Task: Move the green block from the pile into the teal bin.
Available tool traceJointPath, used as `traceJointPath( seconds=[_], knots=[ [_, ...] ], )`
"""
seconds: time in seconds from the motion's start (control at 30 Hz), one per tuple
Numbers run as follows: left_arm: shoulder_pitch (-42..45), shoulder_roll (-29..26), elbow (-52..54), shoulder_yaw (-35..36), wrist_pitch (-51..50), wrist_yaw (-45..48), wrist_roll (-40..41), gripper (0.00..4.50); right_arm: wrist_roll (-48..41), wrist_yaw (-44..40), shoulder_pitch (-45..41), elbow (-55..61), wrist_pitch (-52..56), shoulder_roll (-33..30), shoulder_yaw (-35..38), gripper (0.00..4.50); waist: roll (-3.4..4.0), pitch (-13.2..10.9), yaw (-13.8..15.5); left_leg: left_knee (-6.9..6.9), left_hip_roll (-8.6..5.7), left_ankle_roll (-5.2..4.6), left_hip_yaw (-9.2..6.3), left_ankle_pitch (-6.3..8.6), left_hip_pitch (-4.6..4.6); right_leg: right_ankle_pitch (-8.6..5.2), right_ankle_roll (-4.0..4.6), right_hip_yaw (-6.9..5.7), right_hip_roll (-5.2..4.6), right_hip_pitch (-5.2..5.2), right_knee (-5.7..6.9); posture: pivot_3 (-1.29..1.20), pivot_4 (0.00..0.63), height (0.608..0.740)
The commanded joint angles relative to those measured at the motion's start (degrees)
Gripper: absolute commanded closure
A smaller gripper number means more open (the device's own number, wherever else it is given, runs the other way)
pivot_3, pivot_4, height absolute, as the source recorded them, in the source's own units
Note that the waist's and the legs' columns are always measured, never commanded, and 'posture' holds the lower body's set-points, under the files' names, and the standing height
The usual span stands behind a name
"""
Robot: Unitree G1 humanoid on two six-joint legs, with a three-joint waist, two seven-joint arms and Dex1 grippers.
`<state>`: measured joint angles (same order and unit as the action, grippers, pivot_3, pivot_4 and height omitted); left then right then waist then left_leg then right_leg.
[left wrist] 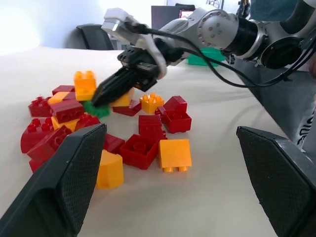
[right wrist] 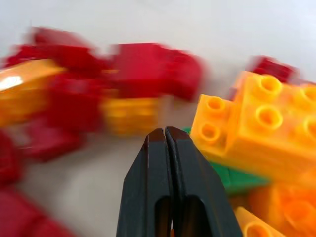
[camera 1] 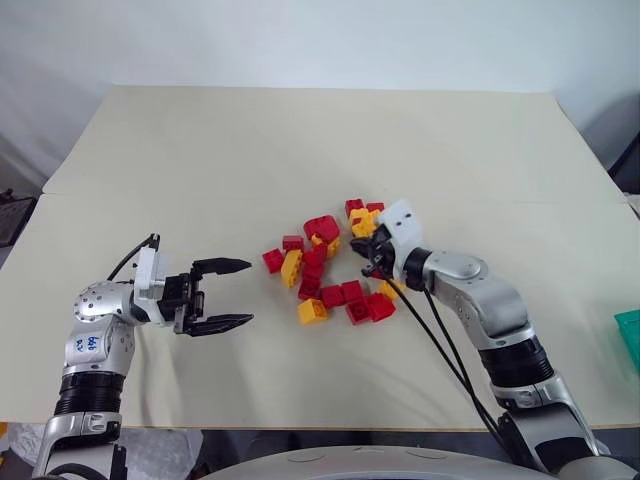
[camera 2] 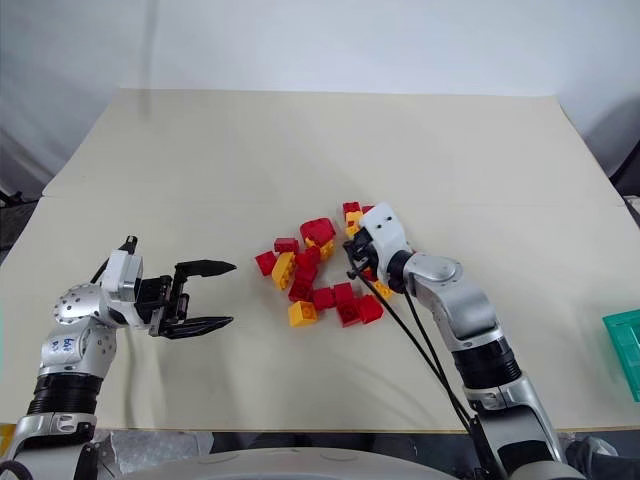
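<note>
The pile (camera 1: 322,272) of red and yellow bricks lies mid-table. The green block (left wrist: 97,110) sits low in its far side, mostly covered by a yellow brick (right wrist: 256,123); a green sliver (right wrist: 238,178) shows beside my right fingers. My right gripper (camera 1: 372,262) is shut with nothing in it. Its joined tips (left wrist: 100,98) point into the pile right at the green block. My left gripper (camera 1: 248,292) hovers open, left of the pile, pointing toward it. A corner of the teal bin (camera 1: 629,331) shows at the right edge.
Loose red and yellow bricks (left wrist: 148,148) lie between my left gripper and the green block. Black cables (camera 1: 445,345) hang from the right wrist over the table. The beige table (camera 1: 300,150) stretches bare behind the pile.
</note>
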<state>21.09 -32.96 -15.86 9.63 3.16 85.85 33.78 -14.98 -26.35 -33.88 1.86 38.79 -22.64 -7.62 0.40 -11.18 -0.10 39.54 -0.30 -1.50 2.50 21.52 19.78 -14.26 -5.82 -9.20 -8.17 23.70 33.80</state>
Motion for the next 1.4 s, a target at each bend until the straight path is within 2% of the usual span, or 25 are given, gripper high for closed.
traceJointPath(
  seconds=[0.03,0.3,0.5,0.6,0.8,1.0,1.23,1.4],
  knots=[
    [0.88,0.21,0.94,0.12,0.37,0.41,0.37,0.00,2.52,1.75,-0.21,-0.22,-1.47,-1.33,2.37,4.43,0.00,0.00,-0.08,0.01,0.00,0.00,0.00,0.00,0.00,0.00,0.00,0.00,0.00,0.00,0.00,0.00,0.150,0.740],
    [1.96,0.71,-0.42,-0.32,0.66,0.86,-0.12,0.00,2.02,-0.37,2.99,6.31,-0.74,-7.05,8.16,4.43,0.01,-0.01,0.06,0.11,0.00,-0.01,-0.04,0.00,0.15,0.00,-0.01,-0.04,-0.01,0.04,-0.01,0.00,0.150,0.740],
    [3.15,1.18,-1.63,-0.75,1.03,1.11,-0.40,0.00,-2.56,-9.85,6.98,13.76,1.57,-15.62,10.96,4.43,0.02,-0.01,0.10,0.24,0.01,-0.03,-0.13,0.01,0.37,0.01,-0.02,-0.09,0.01,0.16,0.01,0.00,0.150,0.740],
    [3.81,1.45,-2.48,-0.94,1.44,1.23,-0.54,0.00,-7.40,-15.99,8.28,16.17,5.11,-20.59,13.53,3.87,0.02,-0.02,0.14,0.31,0.00,-0.06,-0.11,0.03,0.37,0.03,-0.05,-0.09,0.00,0.16,0.03,0.00,0.150,0.740],
    [4.12,1.96,-3.27,-1.22,2.20,1.44,-0.48,0.00,-9.89,-23.01,8.23,15.75,5.66,-28.84,15.12,2.00,0.03,-0.02,0.17,0.43,0.01,-0.13,-0.10,0.07,0.40,0.07,-0.09,-0.07,-0.01,0.15,0.03,0.00,0.150,0.740],
    [3.35,2.73,-2.84,-1.18,2.94,0.73,-0.50,0.00,-7.81,-24.62,3.10,9.97,2.72,-28.03,10.48,0.05,0.02,-0.01,0.10,0.48,0.00,-0.14,-0.05,0.08,0.38,0.12,-0.11,-0.03,-0.03,0.14,0.03,0.00,0.150,0.740],
    [1.64,3.34,-1.09,-0.68,3.79,-0.61,-0.48,0.00,1.78,-18.75,-10.32,-7.51,-1.06,-17.96,0.62,0.05,0.03,-0.02,-0.14,0.53,0.03,-0.14,0.03,0.07,0.36,0.21,-0.09,-0.01,-0.02,0.15,0.04,0.00,0.150,0.740],
    [0.21,3.24,0.27,-0.14,4.11,-1.68,-0.36,0.00,5.93,-17.01,-14.82,-16.95,-2.20,-11.59,-3.24,0.05,0.03,-0.02,0.11,0.54,0.01,-0.15,-0.02,0.07,0.46,0.21,-0.09,-0.06,-0.03,0.18,-0.03,0.00,0.150,0.740]
  ],
)
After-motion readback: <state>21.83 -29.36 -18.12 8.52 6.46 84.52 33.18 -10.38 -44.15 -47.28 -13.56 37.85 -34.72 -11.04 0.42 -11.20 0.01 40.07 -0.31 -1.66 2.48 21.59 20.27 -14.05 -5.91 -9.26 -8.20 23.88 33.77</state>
